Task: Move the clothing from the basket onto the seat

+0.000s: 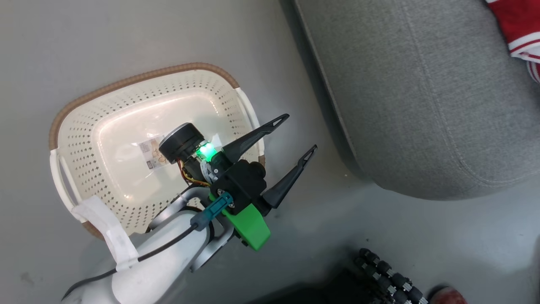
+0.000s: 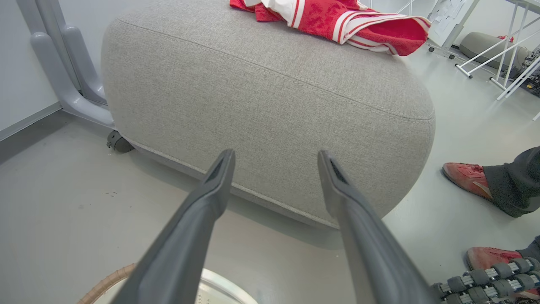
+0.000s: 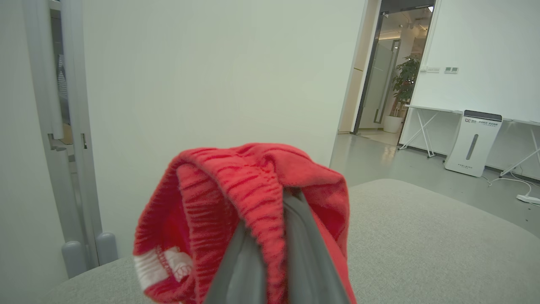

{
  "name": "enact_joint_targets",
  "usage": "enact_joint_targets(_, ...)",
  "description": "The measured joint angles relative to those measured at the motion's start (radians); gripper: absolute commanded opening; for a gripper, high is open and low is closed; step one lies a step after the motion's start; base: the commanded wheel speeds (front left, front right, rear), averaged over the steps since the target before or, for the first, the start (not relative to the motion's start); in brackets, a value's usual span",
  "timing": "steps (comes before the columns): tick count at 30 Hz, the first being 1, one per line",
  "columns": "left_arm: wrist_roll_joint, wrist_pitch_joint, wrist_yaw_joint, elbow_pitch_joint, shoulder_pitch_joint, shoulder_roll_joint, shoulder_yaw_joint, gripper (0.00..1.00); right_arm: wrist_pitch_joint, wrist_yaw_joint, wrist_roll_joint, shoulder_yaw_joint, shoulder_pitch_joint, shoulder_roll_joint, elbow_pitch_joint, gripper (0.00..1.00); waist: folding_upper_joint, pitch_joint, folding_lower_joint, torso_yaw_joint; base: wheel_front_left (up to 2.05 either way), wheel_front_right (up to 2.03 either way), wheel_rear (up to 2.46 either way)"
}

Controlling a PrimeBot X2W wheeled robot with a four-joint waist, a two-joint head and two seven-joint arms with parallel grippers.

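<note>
Red clothing [image 3: 219,198] covering right tool [image 3: 276,236] tips; seat [image 3: 422,245] edges cropped

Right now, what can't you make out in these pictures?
- Head view: the wrist of the left gripper covers part of the basket floor; print on the paper label is too small.
- Left wrist view: the top edge cuts off the red garment on the seat; the right edge cuts off the person above the red shoes.
- Right wrist view: red cloth covers the tips of the right gripper; the bottom edge hides what hangs below.
</note>
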Motion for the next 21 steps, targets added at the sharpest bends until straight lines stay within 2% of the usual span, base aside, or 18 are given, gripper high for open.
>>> enact_joint_targets(1,0.000,-0.002,0.004,0.001,-0.001,-0.004,0.001,1.00,0.000,0.000,-0.017,-0.013,-0.004,0.012,0.020,0.91,0.0000,0.009,0.0000,0.013,0.00,0.00,0.00)
enact_joint_targets(2,-0.001,-0.007,0.009,0.002,-0.001,-0.010,0.003,1.00,0.000,0.000,-0.030,-0.029,-0.007,0.025,0.029,1.00,0.0000,0.016,0.0000,0.024,0.00,0.00,0.00)
enact_joint_targets(6,-0.016,-0.033,0.019,0.014,-0.001,-0.034,0.009,1.00,0.000,0.000,-0.071,-0.057,0.010,0.082,0.021,1.00,0.0000,0.036,0.0000,0.071,0.00,0.00,0.00)
enact_joint_targets(9,-0.026,-0.062,0.020,0.040,0.002,-0.040,0.007,1.00,0.000,0.000,-0.120,-0.066,0.088,0.128,-0.047,1.00,0.0000,0.032,0.0000,0.095,0.00,0.00,0.00)
enact_joint_targets(12,-0.059,-0.096,0.019,0.075,0.019,-0.069,0.011,1.00,0.000,0.000,-0.162,-0.047,0.188,0.174,-0.136,1.00,0.0000,0.006,0.0000,0.111,0.00,0.00,0.00)
enact_joint_targets(15,-0.099,-0.132,0.019,0.118,0.052,-0.100,0.021,1.00,0.000,0.000,-0.204,-0.013,0.305,0.227,-0.218,1.00,0.0000,-0.034,-0.0001,0.125,0.00,0.00,0.00)
enact_joint_targets(21,-0.159,-0.175,0.038,0.191,0.128,-0.160,0.088,1.00,0.000,0.000,-0.250,0.049,0.493,0.281,-0.290,1.00,0.0000,-0.155,-0.0002,0.147,0.00,0.00,0.00)
